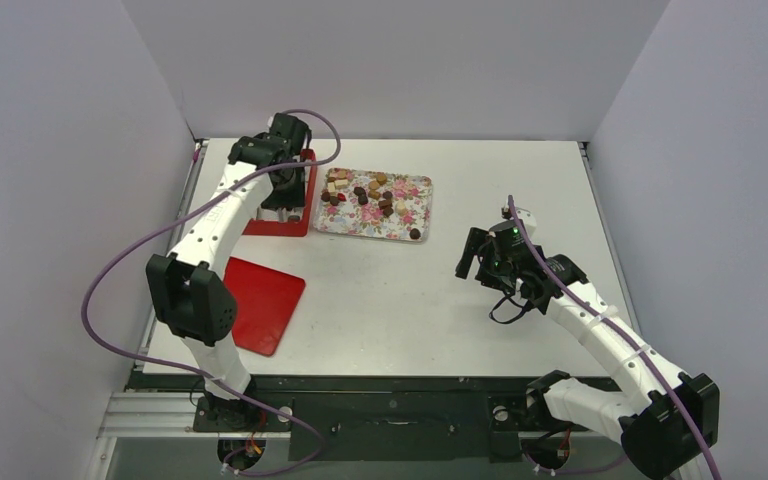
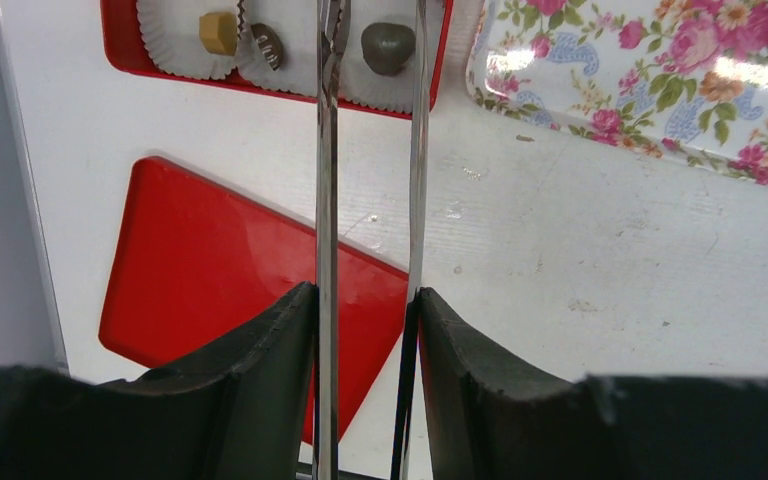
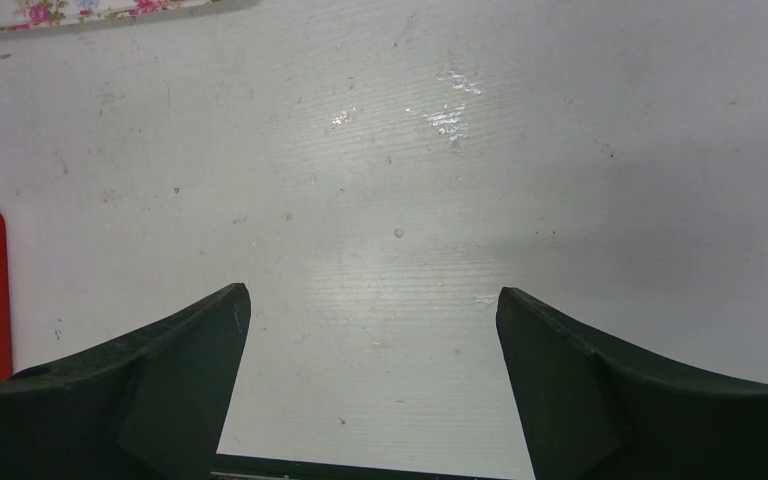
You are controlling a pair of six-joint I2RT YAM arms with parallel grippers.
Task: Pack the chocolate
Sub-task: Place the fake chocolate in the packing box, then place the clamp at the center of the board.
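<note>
Chocolate (image 1: 375, 195) lies scattered on the floral tray (image 1: 358, 224) — left gripper (image 1: 282, 198) over the red box (image 1: 270, 228) beside it.

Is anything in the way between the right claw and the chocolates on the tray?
No. Only table lies between the open right gripper and the chocolate on the flowery tray. The left gripper, holding tongs, is over the red box.

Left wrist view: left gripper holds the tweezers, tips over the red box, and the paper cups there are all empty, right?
No: the left wrist view shows paper cups holding a tan piece, a dark piece and a grey-brown piece of chocolate. The left gripper does hold the tweezers over the red box.
</note>
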